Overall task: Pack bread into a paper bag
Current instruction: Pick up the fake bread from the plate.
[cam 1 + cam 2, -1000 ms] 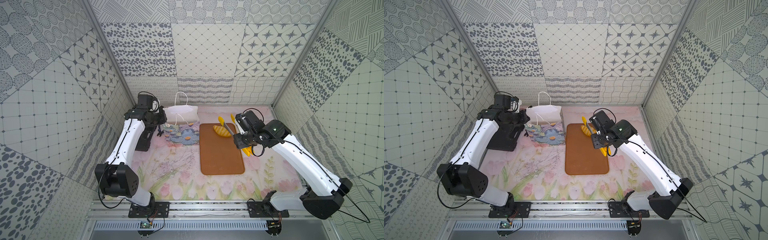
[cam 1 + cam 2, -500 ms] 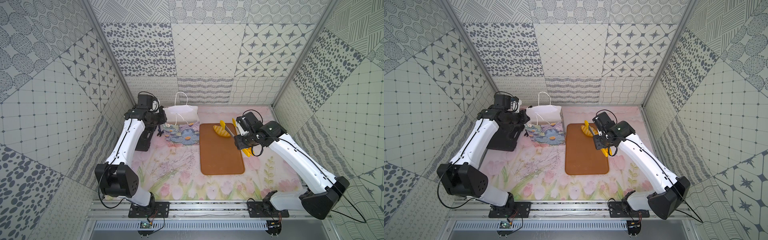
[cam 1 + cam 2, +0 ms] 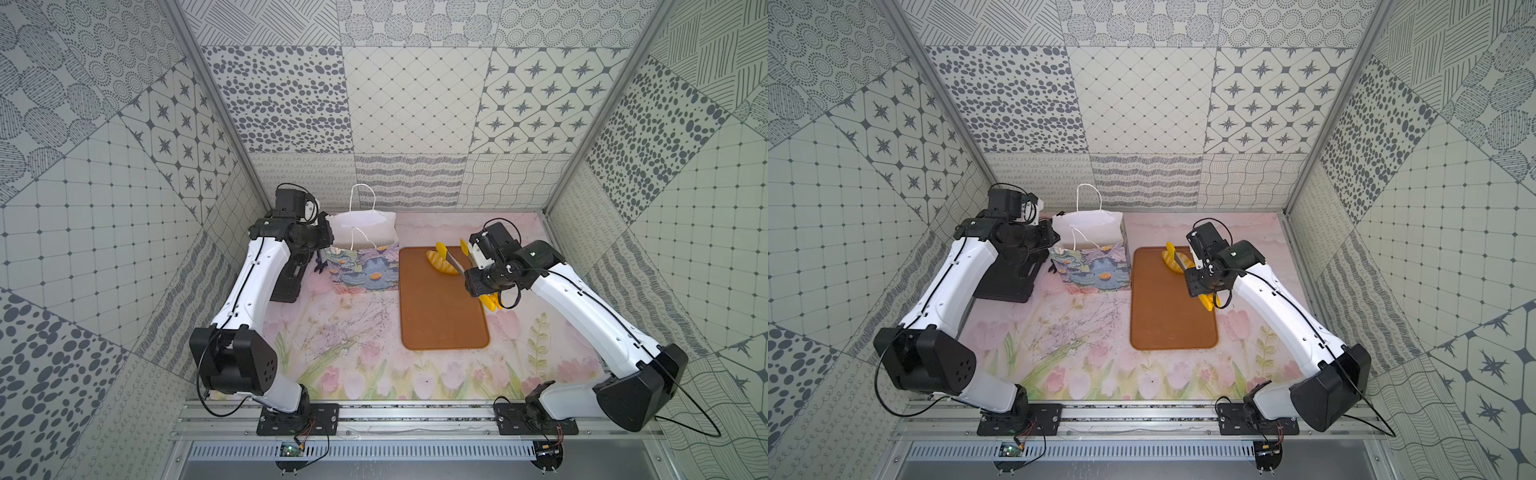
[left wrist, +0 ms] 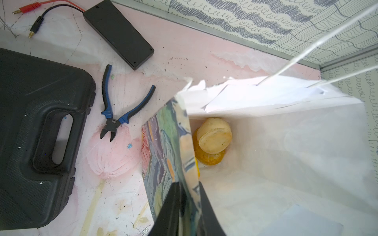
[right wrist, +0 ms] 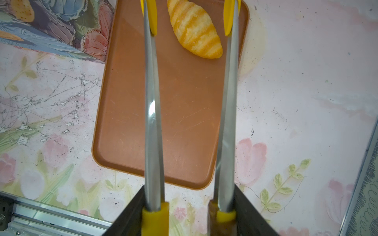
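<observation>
The white paper bag (image 3: 360, 230) (image 3: 1090, 230) stands open at the back, flower print facing forward. My left gripper (image 4: 189, 189) is shut on the printed left side wall near the rim (image 3: 322, 240). In the left wrist view a round bun (image 4: 214, 138) lies on a second piece of bread (image 4: 208, 159) inside the paper bag (image 4: 286, 153). A striped croissant-like loaf (image 3: 439, 262) (image 3: 1172, 262) (image 5: 194, 30) lies at the tray's far end. My right gripper (image 5: 189, 196) (image 3: 478, 282) is shut on yellow-tipped tongs (image 5: 152, 102), whose open tips straddle the loaf.
The brown tray (image 3: 440, 320) (image 3: 1171, 324) (image 5: 163, 122) lies right of the bag. A black case (image 3: 286, 284) (image 4: 30, 132) sits at the left wall. Blue-handled pliers (image 4: 120, 110) lie between it and the bag, and a flat black box (image 4: 118, 32) with cables lies behind them.
My right gripper has lowered the tongs a little, so that the tips sit beside the croissant-like loaf. The left arm and the bag have not moved.
</observation>
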